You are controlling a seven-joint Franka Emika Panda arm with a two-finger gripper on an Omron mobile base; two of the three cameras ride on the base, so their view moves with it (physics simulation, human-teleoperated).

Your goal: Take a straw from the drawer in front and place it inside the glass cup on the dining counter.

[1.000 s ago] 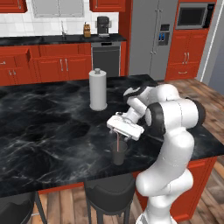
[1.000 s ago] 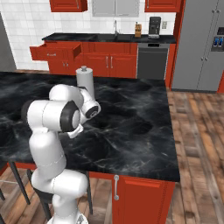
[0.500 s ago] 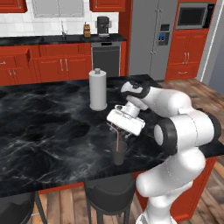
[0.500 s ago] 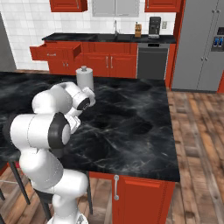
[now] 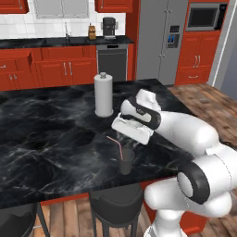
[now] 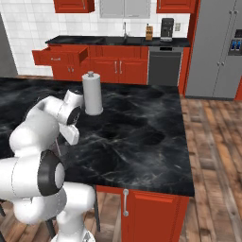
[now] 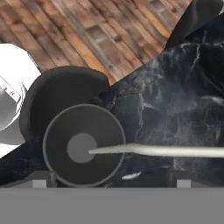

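**Straw stands in the cup, gripper spread above it**

The thin pale pinkish-white drinking straw (image 5: 115,146) is seen standing inside the small dark smoky-grey glass cup (image 5: 126,161), leaning over the rim to one side with its short bent top uppermost. The cup is set near the front edge of the glossy black marble dining counter (image 5: 51,139), just above a dark round stool (image 5: 115,201).

The two-finger gripper (image 5: 124,136) is held just above the cup, jaws spread wide with nothing between them. In the hand view the cup (image 7: 84,145) is looked down into, with the straw (image 7: 157,150) resting on its bottom. A tall white paper-towel roll (image 5: 103,94) stands farther back on the counter. The red wooden drawer (image 6: 60,54) is left pulled out.
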